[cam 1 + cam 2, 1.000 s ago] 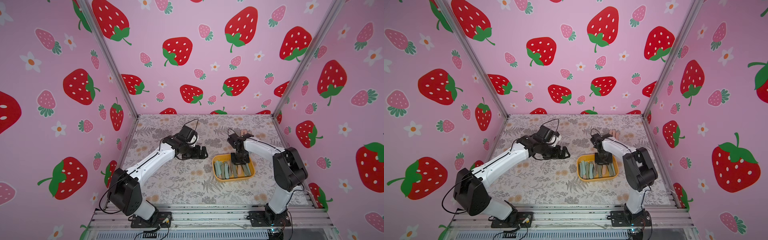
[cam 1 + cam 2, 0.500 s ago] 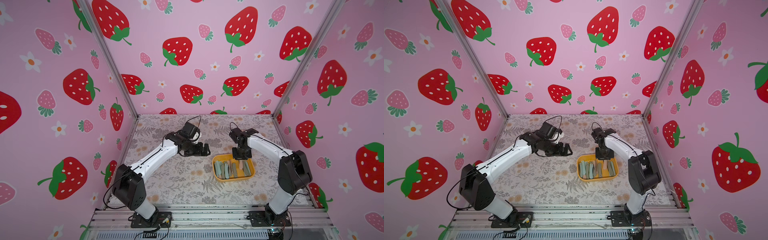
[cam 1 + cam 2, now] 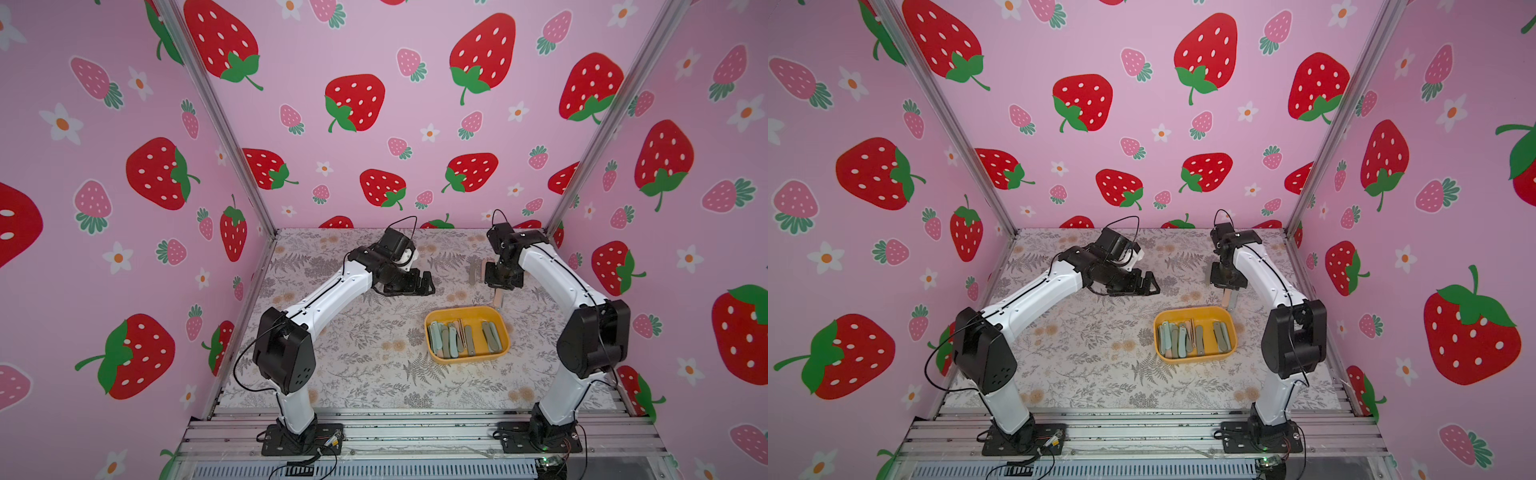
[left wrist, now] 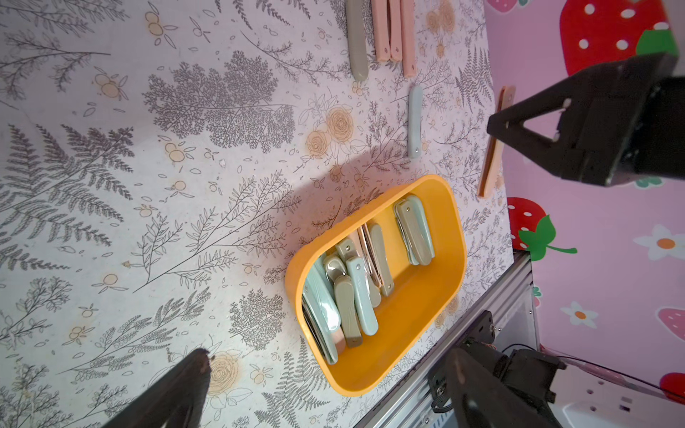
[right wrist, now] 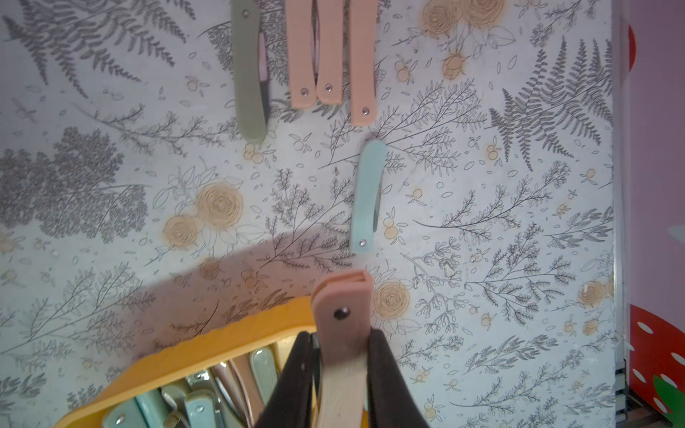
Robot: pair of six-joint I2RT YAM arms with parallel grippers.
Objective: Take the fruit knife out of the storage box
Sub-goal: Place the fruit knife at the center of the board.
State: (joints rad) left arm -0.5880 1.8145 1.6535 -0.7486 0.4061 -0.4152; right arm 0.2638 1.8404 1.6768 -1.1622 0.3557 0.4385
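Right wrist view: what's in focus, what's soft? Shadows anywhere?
Right wrist view: the peach-pink folded plastic knife in the right gripper is soft up close, the floral tablecloth sharper; left wrist view: a broad shadow lies on the cloth beside the shallow yellow-orange plastic tub.

In the right wrist view the fruit knife (image 5: pixel 343 322) gripped by the right claw (image 5: pixel 339 335) is blurred, its near end cut off by the edge. The storage box (image 5: pixel 207 346) and three pink knives (image 5: pixel 330 55) on the bench (image 5: pixel 482 166) also run past the edge.
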